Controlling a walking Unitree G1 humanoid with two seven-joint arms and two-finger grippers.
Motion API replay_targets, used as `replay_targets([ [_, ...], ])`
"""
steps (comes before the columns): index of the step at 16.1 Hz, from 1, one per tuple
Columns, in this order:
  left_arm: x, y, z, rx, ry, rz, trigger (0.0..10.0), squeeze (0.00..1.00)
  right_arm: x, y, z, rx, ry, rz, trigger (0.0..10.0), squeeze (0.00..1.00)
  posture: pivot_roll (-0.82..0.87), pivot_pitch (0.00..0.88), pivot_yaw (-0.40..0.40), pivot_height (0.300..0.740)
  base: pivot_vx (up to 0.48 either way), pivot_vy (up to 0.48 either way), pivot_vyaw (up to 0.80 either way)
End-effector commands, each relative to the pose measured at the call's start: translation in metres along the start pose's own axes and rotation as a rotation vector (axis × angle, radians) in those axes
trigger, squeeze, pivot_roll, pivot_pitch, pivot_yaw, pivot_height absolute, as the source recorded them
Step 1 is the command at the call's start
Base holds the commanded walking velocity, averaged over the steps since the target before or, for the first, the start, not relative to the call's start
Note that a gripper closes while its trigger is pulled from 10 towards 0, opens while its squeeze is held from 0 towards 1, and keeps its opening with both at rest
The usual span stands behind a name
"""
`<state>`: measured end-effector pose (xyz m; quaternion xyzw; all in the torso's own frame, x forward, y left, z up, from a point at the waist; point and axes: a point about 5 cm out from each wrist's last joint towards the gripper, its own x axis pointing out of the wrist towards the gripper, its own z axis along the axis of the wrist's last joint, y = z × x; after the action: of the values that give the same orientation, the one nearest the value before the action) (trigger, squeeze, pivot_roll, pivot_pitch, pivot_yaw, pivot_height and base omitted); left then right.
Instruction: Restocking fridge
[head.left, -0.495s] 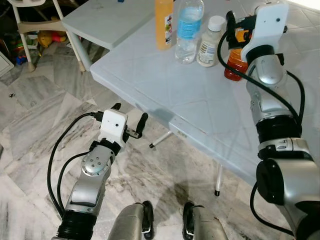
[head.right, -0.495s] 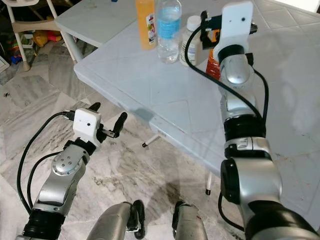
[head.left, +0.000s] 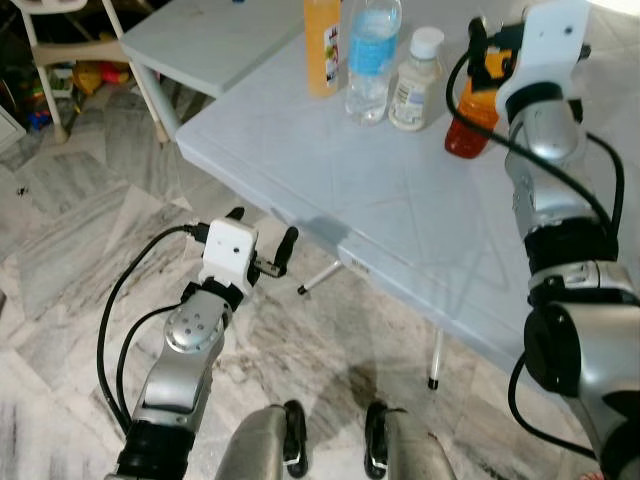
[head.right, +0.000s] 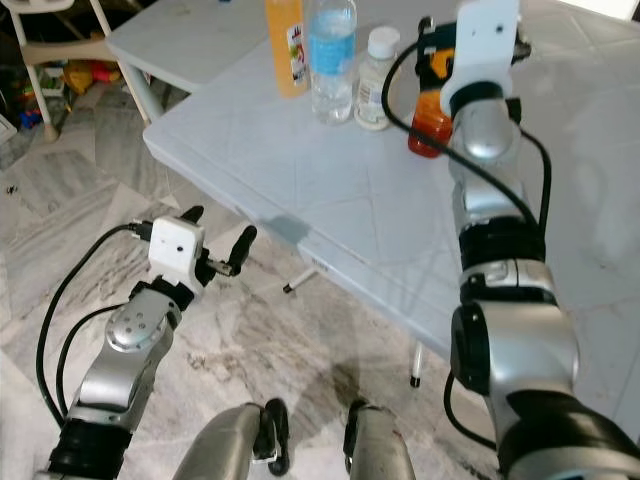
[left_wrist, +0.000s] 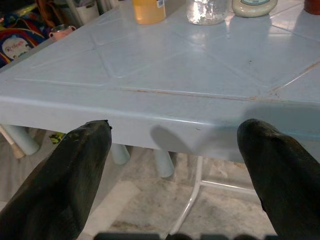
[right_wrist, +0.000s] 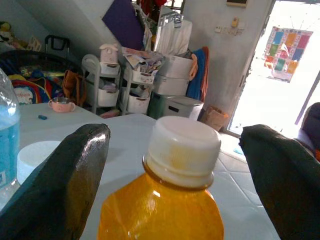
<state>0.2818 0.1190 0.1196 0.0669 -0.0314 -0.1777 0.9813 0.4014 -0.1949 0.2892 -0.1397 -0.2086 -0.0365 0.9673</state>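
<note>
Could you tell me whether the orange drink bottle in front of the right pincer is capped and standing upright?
Yes, both. The orange drink bottle wears its white cap and stands upright on the table, with the open right pincer on either side, not touching.

The right arm (head.left: 545, 190) is extended forward and upward, with the right gripper (right_wrist: 172, 165) at the far end; its two black fingers (right_wrist: 70, 185) are spread wide apart. The left arm (head.left: 180, 370) is held low and bent at the elbow. The left gripper (left_wrist: 175, 165) points forward, fingers (left_wrist: 65, 185) likewise spread and empty.
</note>
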Motion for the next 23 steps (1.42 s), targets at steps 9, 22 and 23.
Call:
replay_targets([
  [9,0.000,-0.003,-0.004,0.005,0.022,-0.016,10.0,0.00,0.005,0.006,0.000,0.006,0.026,0.040,1.1,0.00,0.10,0.181,0.089,0.740,0.000,0.000,0.00],
  [22,0.003,-0.008,-0.006,0.000,0.026,-0.023,10.0,0.00,0.001,0.004,-0.010,-0.012,0.085,0.037,0.0,0.00,0.08,0.171,0.078,0.740,0.000,0.000,0.00],
  [23,0.004,-0.008,-0.006,0.004,0.027,-0.015,10.0,0.00,-0.001,0.005,-0.010,-0.012,0.083,0.044,0.0,0.00,0.08,0.167,0.075,0.740,0.000,0.000,0.00],
])
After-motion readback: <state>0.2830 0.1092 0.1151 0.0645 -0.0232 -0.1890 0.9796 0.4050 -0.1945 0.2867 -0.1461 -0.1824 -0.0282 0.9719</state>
